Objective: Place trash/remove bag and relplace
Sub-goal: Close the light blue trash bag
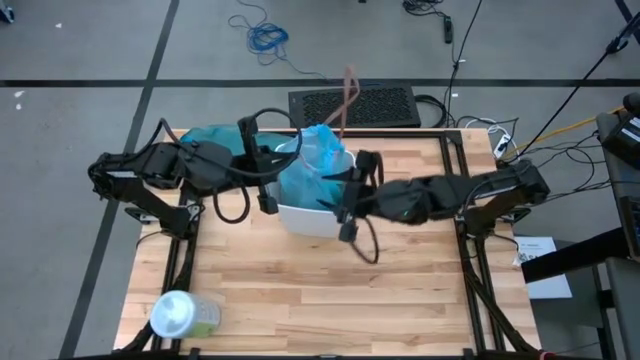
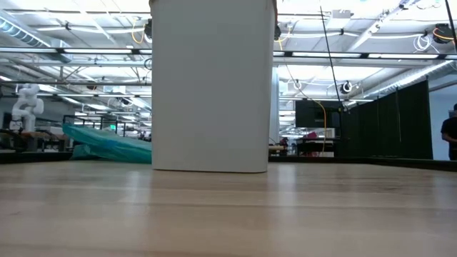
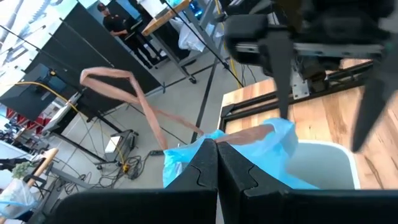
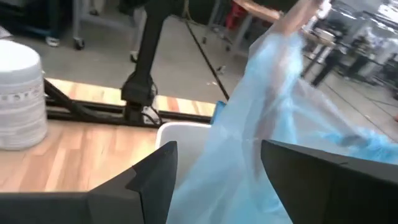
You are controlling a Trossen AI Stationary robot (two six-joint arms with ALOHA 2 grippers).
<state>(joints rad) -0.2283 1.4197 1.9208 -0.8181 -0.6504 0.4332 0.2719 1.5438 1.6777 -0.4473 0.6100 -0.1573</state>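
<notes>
A white bin (image 1: 305,215) stands upright at the table's far middle and also shows in the low view (image 2: 211,86). The light-blue bag (image 1: 318,165) sits in it, its gathered top rising above the rim. A brown drawstring (image 1: 347,90) trails from that top past the table's far edge. My left gripper (image 1: 283,170) is at the bag's left side, shut on it. My right gripper (image 1: 348,195) is open at the bin's right side; the bag (image 4: 249,137) lies between its fingers, and I cannot tell if they touch it. No trash shows. My left gripper pinches the bag's gathered upper part (image 3: 186,158) between its two shut fingers, beside where the brown drawstring (image 3: 249,134) comes out. The fingers come roughly level from the table's left side. The bag stands up out of the bin, its lower part inside it.
A darker teal bag (image 1: 215,135) lies on the table behind my left arm and shows in the low view (image 2: 107,145). A pale-green container with a white lid (image 1: 178,315) stands at the near left corner. A black grille (image 1: 355,105) lies on the floor beyond the far edge.
</notes>
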